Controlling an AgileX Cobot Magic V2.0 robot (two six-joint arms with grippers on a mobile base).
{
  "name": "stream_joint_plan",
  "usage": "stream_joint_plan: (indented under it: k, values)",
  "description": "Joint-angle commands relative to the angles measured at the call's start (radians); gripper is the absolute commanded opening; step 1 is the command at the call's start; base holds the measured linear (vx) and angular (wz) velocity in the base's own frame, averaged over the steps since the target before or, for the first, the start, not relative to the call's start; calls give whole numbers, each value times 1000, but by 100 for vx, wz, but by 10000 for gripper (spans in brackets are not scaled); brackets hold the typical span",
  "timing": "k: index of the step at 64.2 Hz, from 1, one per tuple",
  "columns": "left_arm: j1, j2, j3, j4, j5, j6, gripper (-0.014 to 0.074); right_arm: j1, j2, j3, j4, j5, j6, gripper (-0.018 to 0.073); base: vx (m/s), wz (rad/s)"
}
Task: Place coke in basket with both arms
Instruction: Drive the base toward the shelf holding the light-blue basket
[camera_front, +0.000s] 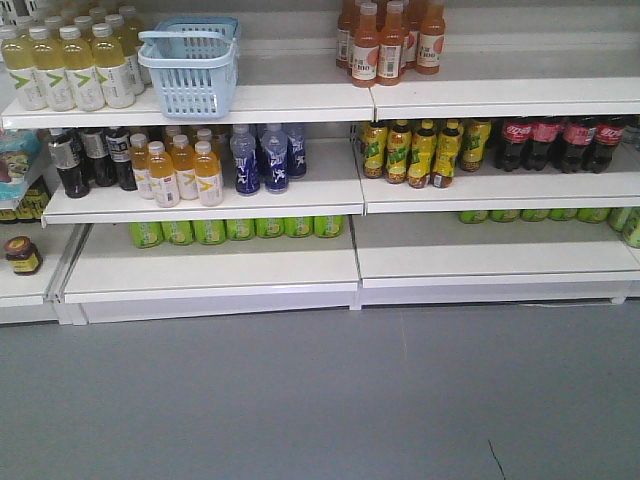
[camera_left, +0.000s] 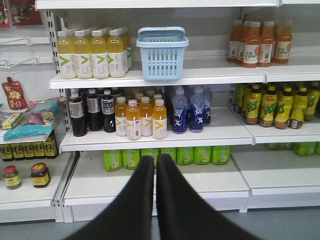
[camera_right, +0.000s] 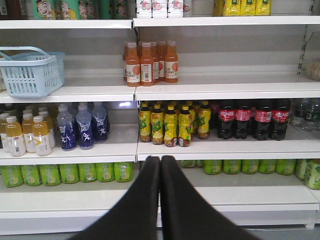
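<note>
The light blue basket (camera_front: 195, 95) stands on the top shelf, left of centre. It also shows in the left wrist view (camera_left: 162, 62) and at the left of the right wrist view (camera_right: 27, 80). No slim red coke container shows in any view. Dark cola bottles with red labels (camera_front: 560, 142) stand on the middle shelf at the right, also seen in the right wrist view (camera_right: 250, 117). My left gripper (camera_left: 155, 162) is shut and empty, well back from the shelves. My right gripper (camera_right: 160, 162) is shut and empty too. Neither arm shows in the front view.
White shelves (camera_front: 300, 185) hold yellow bottles (camera_front: 70, 65), orange bottles (camera_front: 390, 40), blue bottles (camera_front: 265, 155) and yellow-green bottles (camera_front: 420, 150). Green cans stand at the back of the low shelf. Grey floor (camera_front: 320, 400) spreads in front.
</note>
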Motion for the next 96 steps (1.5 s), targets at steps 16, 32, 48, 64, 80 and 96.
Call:
stream_joint_plan:
  k: [16,32,48,64,80,96]
  values:
    - [-1,12,-34,-8,-83,-2,-6,-5,-6,8,-4,-78,-5,-10,10,-6]
    - [-1,12,-34,-8,-83,-2,-6,-5,-6,8,-4,-78,-5,-10,12,-1]
    - [-1,12,-34,-8,-83,-2,-6,-5,-6,8,-4,-78,-5,-10,13,4]
    - [-1,12,-34,-8,-83,-2,-6,-5,-6,8,-4,-78,-5,-10,13,3]
    - [-1,12,-34,-8,-83,-2,-6,-5,-6,8,-4,-78,-5,-10,10,6]
    - [-1,12,-34,-8,-83,-2,-6,-5,-6,8,-4,-78,-5,-10,10,8]
